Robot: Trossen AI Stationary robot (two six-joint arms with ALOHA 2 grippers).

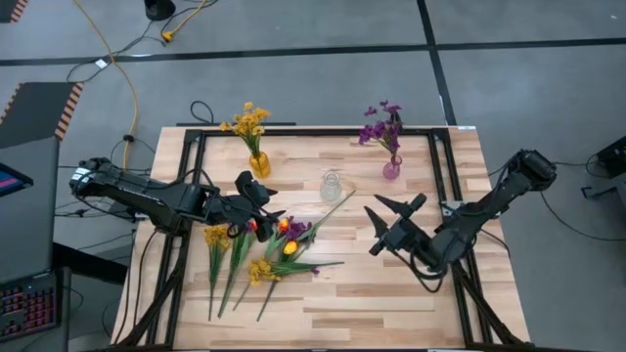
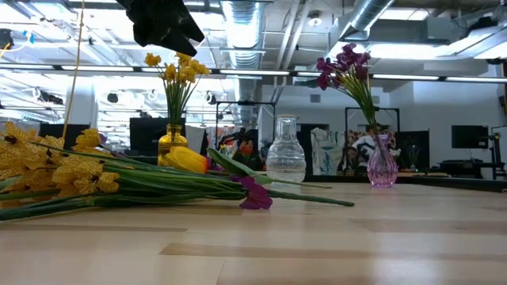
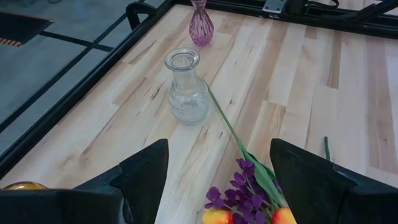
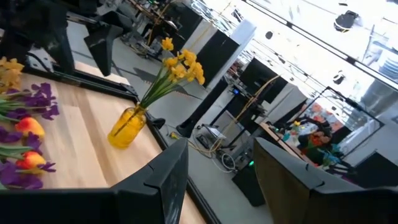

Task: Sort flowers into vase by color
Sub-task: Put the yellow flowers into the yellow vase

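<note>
A pile of loose flowers (image 1: 264, 249) lies flat on the table's left half: yellow clusters (image 1: 215, 237), orange-yellow tulip buds (image 1: 285, 227) and purple blooms (image 1: 299, 231). My left gripper (image 1: 264, 202) hovers open above the pile. In the left wrist view (image 3: 217, 155) its fingers stand over the purple blooms (image 3: 239, 190) and tulip buds (image 3: 214, 216) without touching them. My right gripper (image 1: 377, 228) is open and empty right of centre. A yellow vase (image 1: 259, 162) holds yellow flowers (image 1: 246, 121). A purple vase (image 1: 391, 168) holds purple flowers (image 1: 383, 122). A clear vase (image 1: 333, 184) stands empty.
The three vases stand in a row near the table's far edge. One long green stem (image 3: 227, 124) reaches from the pile to just beside the clear vase (image 3: 185, 87). A black frame (image 1: 440, 186) runs along the table's edges. Bare wood lies toward the near edge and between the arms.
</note>
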